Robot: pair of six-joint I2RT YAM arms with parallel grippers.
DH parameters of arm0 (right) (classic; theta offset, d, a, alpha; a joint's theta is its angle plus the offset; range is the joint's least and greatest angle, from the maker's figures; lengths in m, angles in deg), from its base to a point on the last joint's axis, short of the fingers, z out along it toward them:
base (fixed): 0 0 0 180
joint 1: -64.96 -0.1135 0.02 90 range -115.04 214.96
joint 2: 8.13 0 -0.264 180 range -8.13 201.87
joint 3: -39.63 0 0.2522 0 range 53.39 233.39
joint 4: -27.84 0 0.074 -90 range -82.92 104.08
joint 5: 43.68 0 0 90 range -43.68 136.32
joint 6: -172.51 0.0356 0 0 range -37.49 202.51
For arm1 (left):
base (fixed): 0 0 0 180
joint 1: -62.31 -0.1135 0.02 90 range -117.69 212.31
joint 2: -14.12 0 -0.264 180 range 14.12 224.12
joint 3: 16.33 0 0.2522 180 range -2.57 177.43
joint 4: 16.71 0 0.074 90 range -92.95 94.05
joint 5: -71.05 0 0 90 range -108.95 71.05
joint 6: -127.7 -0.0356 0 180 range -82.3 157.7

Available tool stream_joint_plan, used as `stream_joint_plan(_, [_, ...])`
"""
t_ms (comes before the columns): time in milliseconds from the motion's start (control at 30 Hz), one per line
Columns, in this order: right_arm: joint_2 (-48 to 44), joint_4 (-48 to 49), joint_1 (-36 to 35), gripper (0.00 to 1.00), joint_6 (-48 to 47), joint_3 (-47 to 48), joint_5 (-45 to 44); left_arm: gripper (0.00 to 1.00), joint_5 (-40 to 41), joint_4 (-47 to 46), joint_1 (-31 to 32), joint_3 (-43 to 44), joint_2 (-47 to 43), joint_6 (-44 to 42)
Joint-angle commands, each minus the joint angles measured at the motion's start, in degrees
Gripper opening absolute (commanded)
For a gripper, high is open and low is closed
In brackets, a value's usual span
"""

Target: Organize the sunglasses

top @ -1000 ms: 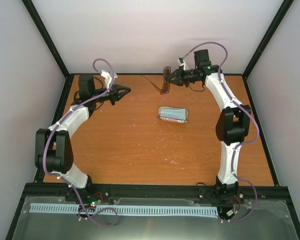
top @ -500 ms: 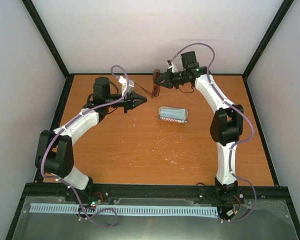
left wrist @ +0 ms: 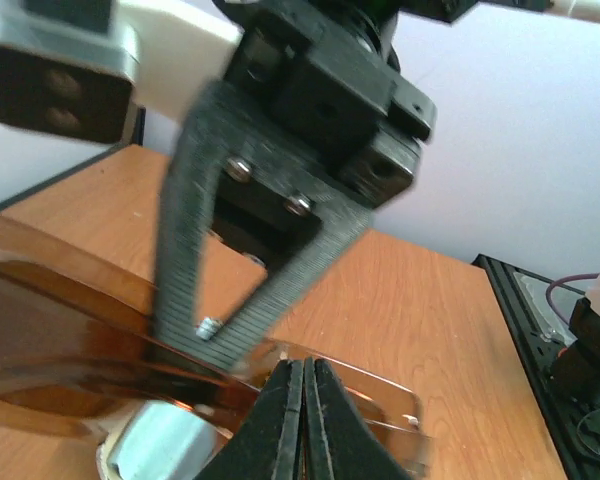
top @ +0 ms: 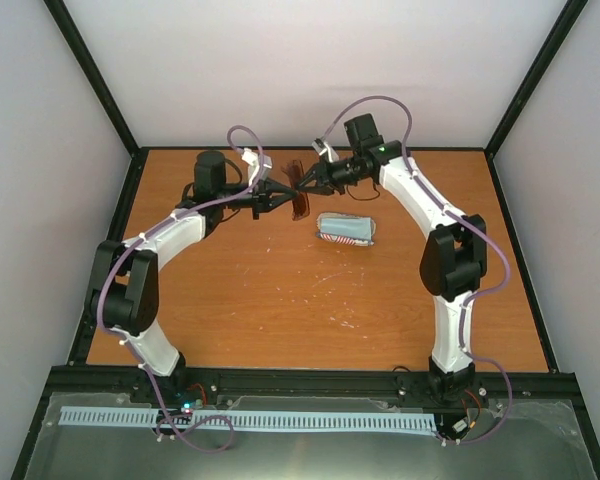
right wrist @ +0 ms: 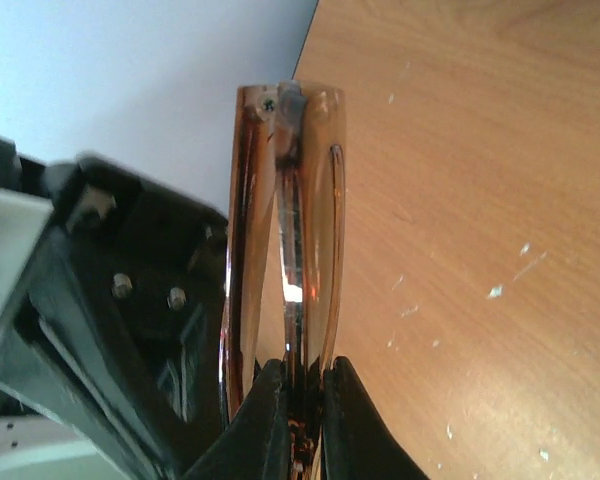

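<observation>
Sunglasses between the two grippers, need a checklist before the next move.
1. Right gripper clamped on sunglasses: ok.
2. Left gripper pinching the frame: cannot tell; its fingers look closed right at the frame.
3. Sunglasses lifted off the table: ok.
4. Case free to receive them: not ok, blue cloth lies on it.
5. Temple arms folded: cannot tell.

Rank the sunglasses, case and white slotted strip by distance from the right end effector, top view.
1. The sunglasses: clamped in the right end effector.
2. The case: on the table, close by.
3. The white slotted strip: at the near edge.
</observation>
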Motion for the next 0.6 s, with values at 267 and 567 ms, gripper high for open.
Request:
stream_joint_plan(267, [-9.7, -0.7, 1.0, 0.03, -0.5, -10.5, -5.8, 0.09, 2.0, -2.9, -0.9, 5.2, 0.0, 1.4])
stream_joint_plan(567, [-14.6, 6.1, 9.0, 0.03, 5.4, -20.5, -12.6, 0.01, 5.3, 12.3, -2.4, 13.9, 7.3, -10.5])
